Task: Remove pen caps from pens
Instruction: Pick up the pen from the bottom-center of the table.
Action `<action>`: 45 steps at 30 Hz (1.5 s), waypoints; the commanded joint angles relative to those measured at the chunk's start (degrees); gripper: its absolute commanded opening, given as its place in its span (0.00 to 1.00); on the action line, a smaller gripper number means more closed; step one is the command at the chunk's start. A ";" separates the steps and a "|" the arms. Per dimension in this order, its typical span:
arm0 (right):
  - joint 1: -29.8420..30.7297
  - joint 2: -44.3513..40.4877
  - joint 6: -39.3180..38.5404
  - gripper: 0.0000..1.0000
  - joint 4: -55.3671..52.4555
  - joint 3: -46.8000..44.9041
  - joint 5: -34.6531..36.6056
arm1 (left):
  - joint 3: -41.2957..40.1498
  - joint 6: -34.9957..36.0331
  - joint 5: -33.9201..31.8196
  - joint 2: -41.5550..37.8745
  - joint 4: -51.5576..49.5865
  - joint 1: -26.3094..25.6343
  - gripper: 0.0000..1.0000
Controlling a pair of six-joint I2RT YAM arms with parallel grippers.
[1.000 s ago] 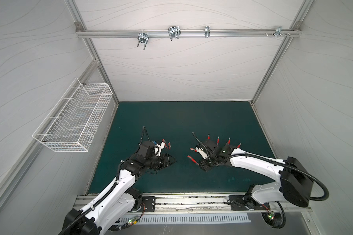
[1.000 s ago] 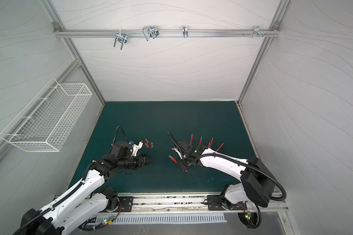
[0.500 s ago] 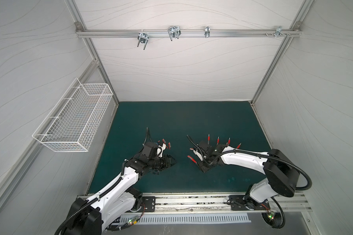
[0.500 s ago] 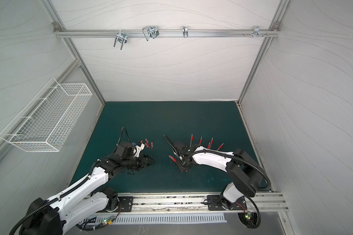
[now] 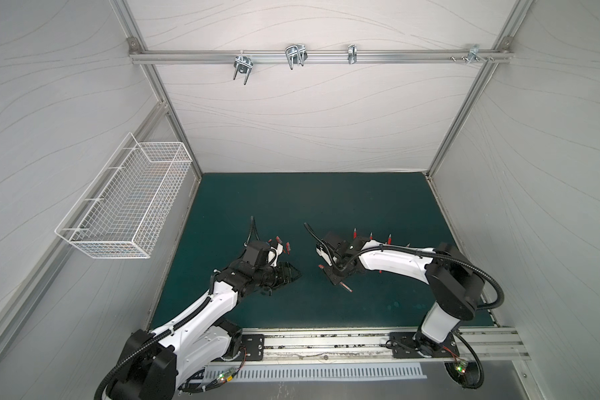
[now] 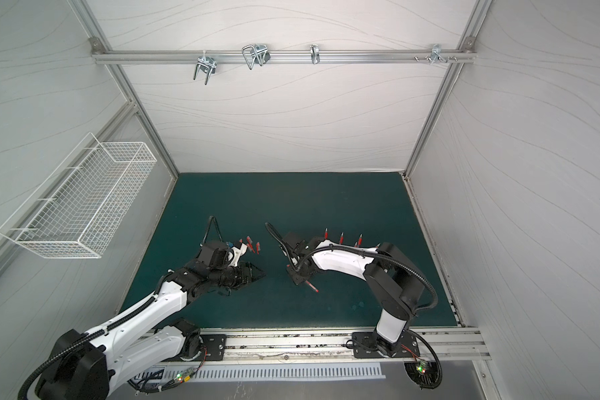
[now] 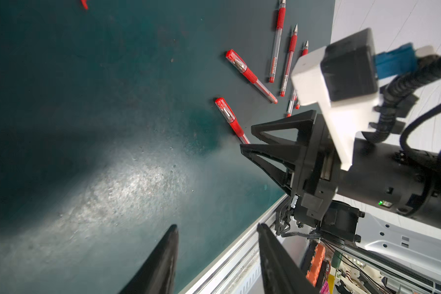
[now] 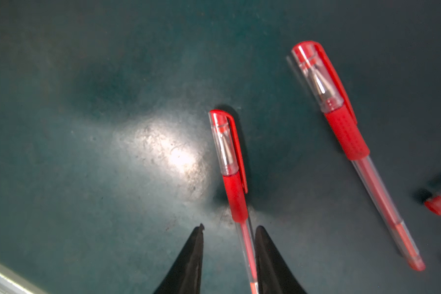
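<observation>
As right hand has narrowed around capped pen, not yet clamping, left hand parted, empty.

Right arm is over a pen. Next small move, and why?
Probably close the right gripper on the barrel of the capped pen: it lies between the jaws, with a gap on one side, and its cap is on. The left gripper is open and empty.

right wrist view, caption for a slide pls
Right gripper straddling a capped pen barrel over the green mat, a second capped pen alongside.
</observation>
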 commanded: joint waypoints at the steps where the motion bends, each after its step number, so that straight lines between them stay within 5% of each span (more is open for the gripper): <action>1: 0.50 1.73 -1.03 0.34 -1.89 1.40 0.87 | 0.96 0.75 -0.92 -0.13 1.03 -0.19 0.51; 22: 0.41 5.89 -1.40 0.18 -1.87 2.97 1.24 | 0.47 0.29 -2.07 -0.83 1.01 -0.19 0.51; 30: -0.27 -0.79 -0.78 0.12 -3.54 3.60 0.45 | 4.06 -2.39 -5.93 -1.01 3.15 -0.11 0.54; 37: -9.60 -16.49 0.99 0.05 0.84 1.55 -12.57 | 14.54 -2.08 -9.66 2.95 7.81 0.04 0.54; 45: -25.78 -32.82 7.78 0.01 22.20 -10.50 -34.28 | 16.81 -3.37 -8.80 9.91 29.08 -0.09 0.56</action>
